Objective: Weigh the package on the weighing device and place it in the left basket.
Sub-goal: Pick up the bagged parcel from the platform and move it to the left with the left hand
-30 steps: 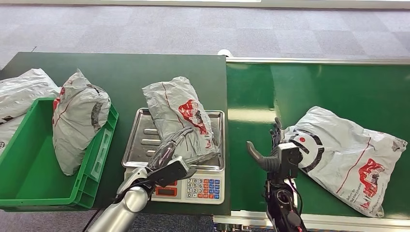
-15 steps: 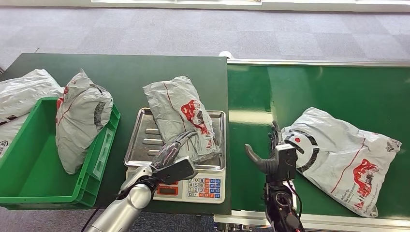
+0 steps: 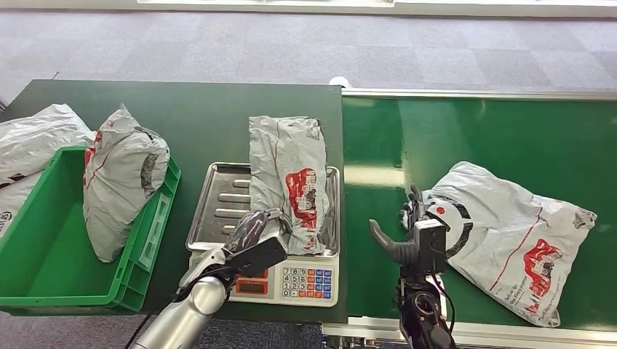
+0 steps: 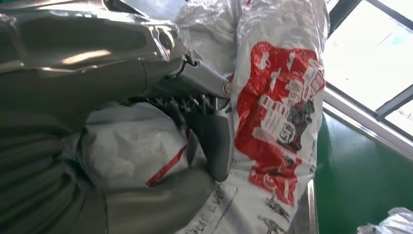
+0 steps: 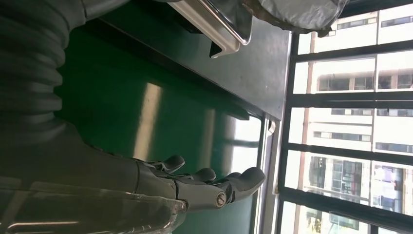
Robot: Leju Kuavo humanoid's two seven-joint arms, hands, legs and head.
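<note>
Package (image 3: 289, 182) now swung upright on scale tray (image 3: 218, 200), gripped by left hand (image 3: 251, 233); lift toward green basket (image 3: 44, 254) likely next. Right hand (image 3: 407, 236) open, idle.

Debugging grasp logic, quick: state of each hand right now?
Left hand: gripping the package on the scale.
Right hand: open, holding nothing, beside the package on the belt.

Package (image 3: 288, 178) on scale (image 3: 295, 280), basket (image 3: 44, 276) left, conveyor belt (image 3: 502, 131) right
</note>
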